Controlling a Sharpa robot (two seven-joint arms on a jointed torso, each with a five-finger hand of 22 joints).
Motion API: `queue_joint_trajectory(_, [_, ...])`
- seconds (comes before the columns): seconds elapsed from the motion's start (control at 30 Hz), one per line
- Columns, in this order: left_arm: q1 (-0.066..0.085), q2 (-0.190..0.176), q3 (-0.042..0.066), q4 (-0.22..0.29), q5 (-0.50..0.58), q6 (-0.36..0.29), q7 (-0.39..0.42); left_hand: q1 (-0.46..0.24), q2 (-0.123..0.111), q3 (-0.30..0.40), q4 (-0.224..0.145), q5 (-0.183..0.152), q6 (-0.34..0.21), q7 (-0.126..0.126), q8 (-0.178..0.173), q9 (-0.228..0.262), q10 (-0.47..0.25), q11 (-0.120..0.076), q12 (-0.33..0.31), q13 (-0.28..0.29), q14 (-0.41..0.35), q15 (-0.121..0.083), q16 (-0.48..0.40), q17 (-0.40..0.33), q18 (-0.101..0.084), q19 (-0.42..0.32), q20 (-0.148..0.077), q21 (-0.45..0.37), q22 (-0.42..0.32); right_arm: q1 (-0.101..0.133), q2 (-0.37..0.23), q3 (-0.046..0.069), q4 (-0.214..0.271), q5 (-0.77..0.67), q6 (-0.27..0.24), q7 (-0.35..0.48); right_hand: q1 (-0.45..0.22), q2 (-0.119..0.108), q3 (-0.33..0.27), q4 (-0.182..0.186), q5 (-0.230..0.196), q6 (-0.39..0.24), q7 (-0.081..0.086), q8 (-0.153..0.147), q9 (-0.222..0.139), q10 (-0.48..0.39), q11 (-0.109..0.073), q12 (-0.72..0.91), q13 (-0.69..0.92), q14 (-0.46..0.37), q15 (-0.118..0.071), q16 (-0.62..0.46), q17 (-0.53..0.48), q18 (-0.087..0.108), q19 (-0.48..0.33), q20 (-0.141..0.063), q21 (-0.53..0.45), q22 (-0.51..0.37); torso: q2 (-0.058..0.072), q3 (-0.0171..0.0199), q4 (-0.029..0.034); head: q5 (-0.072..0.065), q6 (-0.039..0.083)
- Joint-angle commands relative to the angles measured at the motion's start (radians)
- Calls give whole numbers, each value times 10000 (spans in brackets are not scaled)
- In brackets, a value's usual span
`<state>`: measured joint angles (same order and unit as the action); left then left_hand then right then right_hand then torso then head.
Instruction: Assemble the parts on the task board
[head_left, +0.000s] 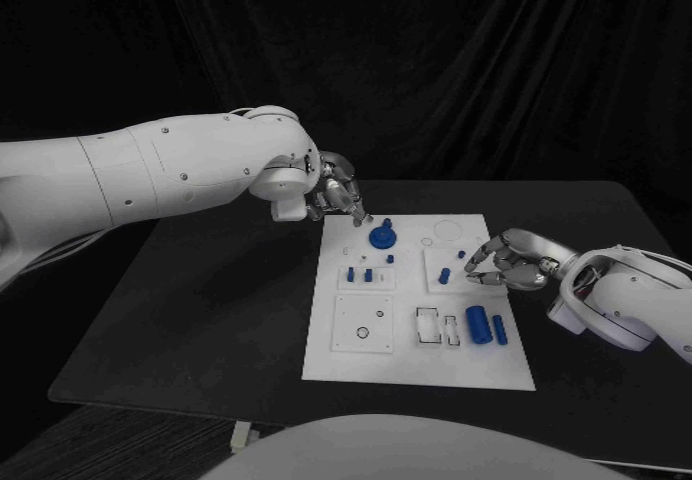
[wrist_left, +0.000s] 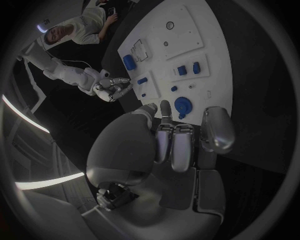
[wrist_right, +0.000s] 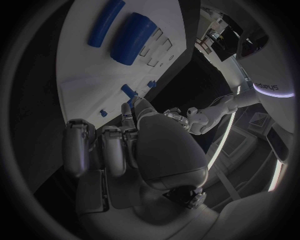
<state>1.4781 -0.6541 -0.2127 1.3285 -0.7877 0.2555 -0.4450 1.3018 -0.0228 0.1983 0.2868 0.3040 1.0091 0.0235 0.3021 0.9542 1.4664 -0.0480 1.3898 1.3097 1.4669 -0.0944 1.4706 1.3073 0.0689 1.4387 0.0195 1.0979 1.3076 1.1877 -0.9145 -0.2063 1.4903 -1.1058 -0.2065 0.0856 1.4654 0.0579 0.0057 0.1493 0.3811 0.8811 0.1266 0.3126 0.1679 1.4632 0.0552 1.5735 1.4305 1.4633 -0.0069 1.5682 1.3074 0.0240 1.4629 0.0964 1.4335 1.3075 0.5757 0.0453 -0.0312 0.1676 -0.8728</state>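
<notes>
The white task board (head_left: 418, 345) lies mid-table. A round blue knob (head_left: 384, 237) stands near its far left corner, and small blue pegs (head_left: 369, 274) stand in the blocks in front of it. My left hand (head_left: 335, 195) hovers just beyond that corner, fingers hanging apart with nothing in them; its fingertips (wrist_left: 165, 107) sit close beside the knob (wrist_left: 182, 106). At the board's right edge my right hand (head_left: 508, 262) has its fingers curled. One fingertip (wrist_right: 140, 103) hovers short of a small blue peg (wrist_right: 127, 90), without pinching it.
Two blue cylinders, a thick one (head_left: 477, 325) and a thin one (head_left: 499, 330), lie at the board's near right. A rectangular slot block (head_left: 430, 324) and a square plate with a hole (head_left: 364, 325) sit beside them. Black table surrounds the board.
</notes>
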Motion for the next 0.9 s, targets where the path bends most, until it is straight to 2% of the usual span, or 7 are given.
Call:
queue_joint_trajectory(0.03, [-99, -17, 5, 52, 11, -222, 640, 218, -47, 106, 4, -5, -102, 58, -233, -348, 190, 79, -10, 1313, 729, 49, 21, 2060, 126, -108, 39, -51, 1546, -20, -30, 6, 51, -7, -324, 270, -114, 0, 2, 80, -121, 76, 3, 3, 9, 1076, -23, -27, 1403, 1075, -28, 26, 2634, 127, 208, 44, 77, 2148, 8, -5, 12, -20, 2])
queue_joint_trajectory(0.07, [-132, -23, 5, 53, -14, -236, 675, 337, -75, 163, 6, 6, -95, 114, -405, -691, 191, 101, 15, 1325, 727, 76, 45, 2071, 123, -120, 65, -24, 1548, -20, -36, 6, 59, 2, -339, 289, -124, 4, -4, 92, -154, 84, 0, 7, 11, 1076, -24, -27, 1403, 1075, -30, 26, 2634, 123, 220, 42, 93, 2154, 10, -5, 14, -36, 2])
queue_joint_trajectory(0.27, [-389, -89, 5, 31, -101, -237, 804, 479, -88, 236, 20, 26, -1, 194, -718, -1446, 237, 154, 146, 1400, 771, 131, 214, 2163, 106, -95, 101, 158, 1579, -20, -84, 6, 114, 87, -476, 457, -265, 21, -89, 236, -519, 116, -17, 20, 17, 1076, -40, -27, 1403, 1075, -44, 26, 2634, 108, 262, 28, 143, 2174, -14, -4, 8, -104, 2])
queue_joint_trajectory(0.43, [-539, -103, 5, -28, -150, -157, 642, -79, 42, 75, 54, -228, 362, 259, -1190, -2547, 275, 214, 246, 1447, 796, 184, 312, 2209, 93, -75, 162, 322, 1598, -20, -148, 6, 169, 260, -647, 660, -478, 43, -233, 460, -1020, 192, -49, 54, 33, 1076, -66, -27, 1403, 1075, -66, 26, 2634, 66, 373, 9, 296, 2231, -18, 1, -3, -156, 2])
queue_joint_trajectory(0.6, [-679, -76, 4, -115, -330, -157, 505, -916, 221, -275, 72, -804, 782, 202, -1120, -2910, 341, 189, 386, 1534, 828, 169, 409, 2260, 84, -53, 162, 443, 1617, -20, -146, 6, 169, 369, -732, 816, -939, 135, -508, 933, -1832, 285, -81, 87, 49, 1076, -96, -27, 1403, 1075, -95, 26, 2634, 25, 478, -21, 444, 2286, -6, -1, -2, -180, 2])
queue_joint_trajectory(0.73, [-799, -19, 4, -199, -508, -79, 306, -1132, 277, -397, 55, -904, 968, 138, -991, -2975, 411, 143, 530, 1636, 868, 139, 522, 2328, 63, -6, 137, 602, 1650, -21, -117, 5, 145, 535, -745, 915, -1152, 248, -602, 1170, -1927, 316, -93, 95, 54, 1076, -109, -27, 1403, 1075, -107, 26, 2634, 10, 516, -33, 499, 2306, -8, -10, 0, -166, 2])
queue_joint_trajectory(0.9, [-940, 71, 4, -280, -701, -45, 77, -1016, 191, -438, 14, -780, 1018, 91, -895, -2998, 462, 97, 635, 1711, 888, 100, 577, 2360, 61, 10, 104, 648, 1655, -26, -77, 5, 118, 612, -688, 936, -1044, 290, -583, 1140, -1746, 303, -117, 86, 53, 1076, -128, -27, 1403, 1075, -123, 26, 2634, 10, 519, -48, 503, 2307, -11, -12, 5, -159, 2])
